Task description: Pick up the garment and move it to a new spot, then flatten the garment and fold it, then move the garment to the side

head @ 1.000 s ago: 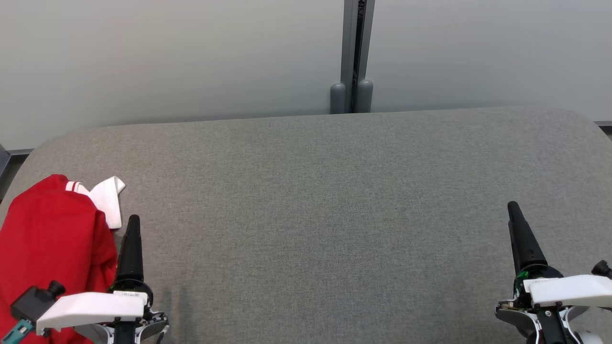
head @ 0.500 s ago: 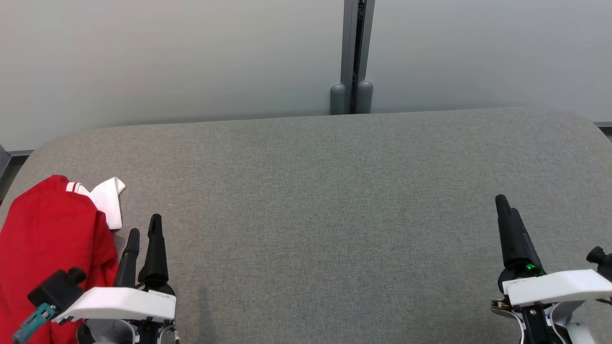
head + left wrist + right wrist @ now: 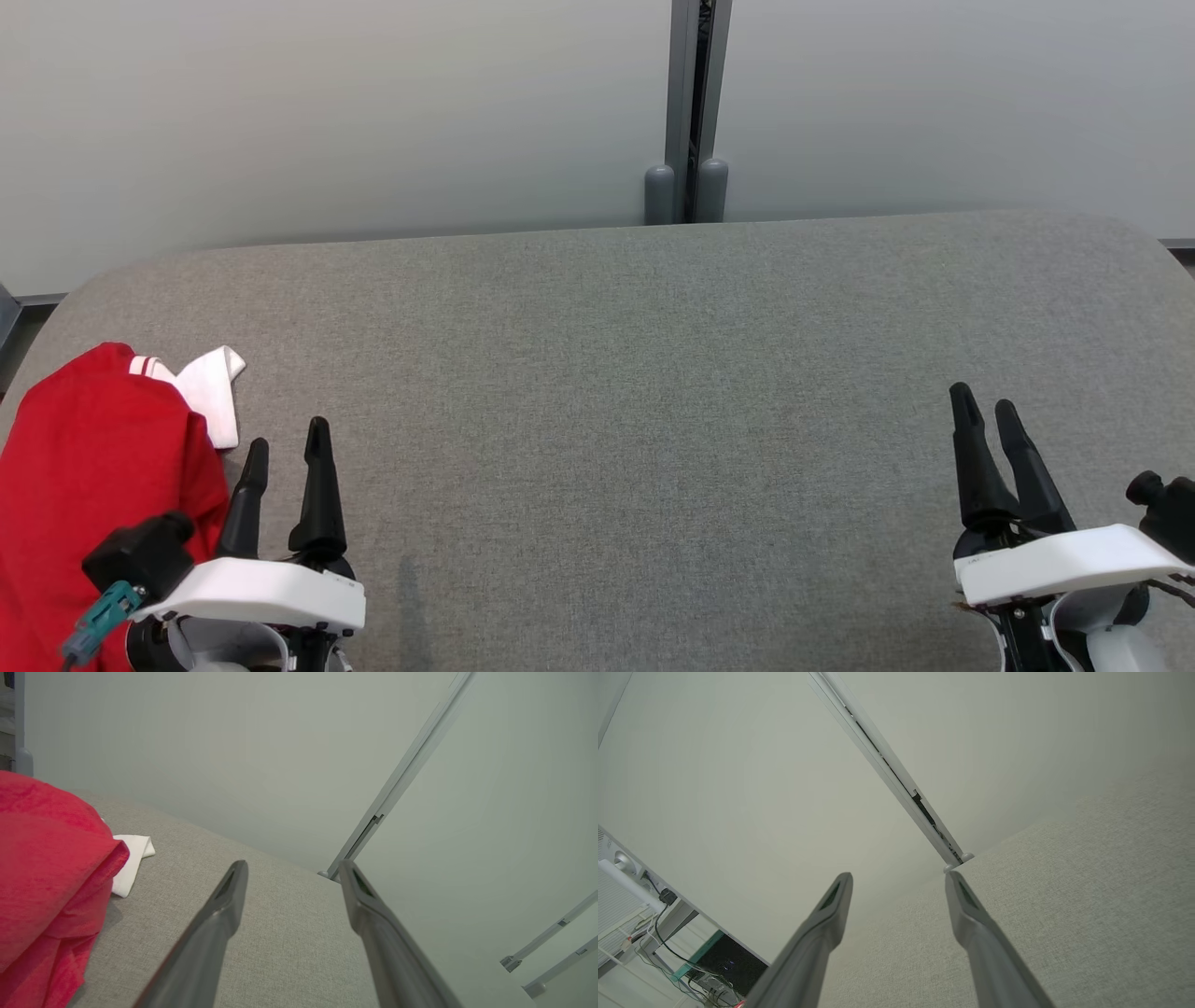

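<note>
lying just left of the left gripper [image 3: 285, 450], the garment [image 3: 93, 485].

Grey table [image 3: 653, 392], pale wall [image 3: 327, 112]

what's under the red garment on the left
The red garment lies on the grey surface; a white piece pokes out from under its far edge. Anything else beneath the folds is covered.

The head view looked down across the grey tabletop [image 3: 653, 373] toward the wall [image 3: 327, 112]. Both wrist views sat low, tilted, sharing the wall's metal post [image 3: 691, 112].
</note>
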You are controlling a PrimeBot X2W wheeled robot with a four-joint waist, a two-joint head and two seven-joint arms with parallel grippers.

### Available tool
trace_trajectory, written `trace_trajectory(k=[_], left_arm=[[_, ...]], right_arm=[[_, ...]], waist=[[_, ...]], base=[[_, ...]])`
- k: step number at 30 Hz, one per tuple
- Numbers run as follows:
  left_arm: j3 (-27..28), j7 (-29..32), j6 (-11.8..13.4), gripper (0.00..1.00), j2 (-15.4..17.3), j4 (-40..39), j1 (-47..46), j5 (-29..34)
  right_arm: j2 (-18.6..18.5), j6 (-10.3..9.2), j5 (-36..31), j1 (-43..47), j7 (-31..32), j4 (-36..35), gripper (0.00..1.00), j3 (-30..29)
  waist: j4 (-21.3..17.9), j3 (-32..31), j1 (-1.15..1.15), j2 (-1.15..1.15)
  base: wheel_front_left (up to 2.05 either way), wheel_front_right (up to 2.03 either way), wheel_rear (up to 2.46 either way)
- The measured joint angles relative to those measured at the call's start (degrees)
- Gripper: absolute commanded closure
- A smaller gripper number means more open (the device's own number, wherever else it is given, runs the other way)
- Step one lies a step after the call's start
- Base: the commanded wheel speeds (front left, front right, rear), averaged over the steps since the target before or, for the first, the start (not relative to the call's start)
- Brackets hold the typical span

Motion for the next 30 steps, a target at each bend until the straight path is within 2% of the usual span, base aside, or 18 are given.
trace_trajectory(k=[10, 30], left_arm=[[-0.7, -1.5, 0.7, 0.0, 0.3, -0.2, 0.0, 6.5], [-1.1, -4.1, 1.4, 0.0, 0.4, -1.2, 0.1, 14.9]], right_arm=[[0.0, 0.01, -8.0, -0.4, -1.4, 1.7, 0.0, 0.1], [-0.1, 0.03, -17.9, -1.2, -4.1, 2.1, 0.0, 1.1]], waist=[[0.0, 0.0, 0.0, 0.0], [0.0, -0.2, 0.0, 0.0]], base=[[0.0, 0.0, 0.0], [0.0, 0.0, 0.0]])
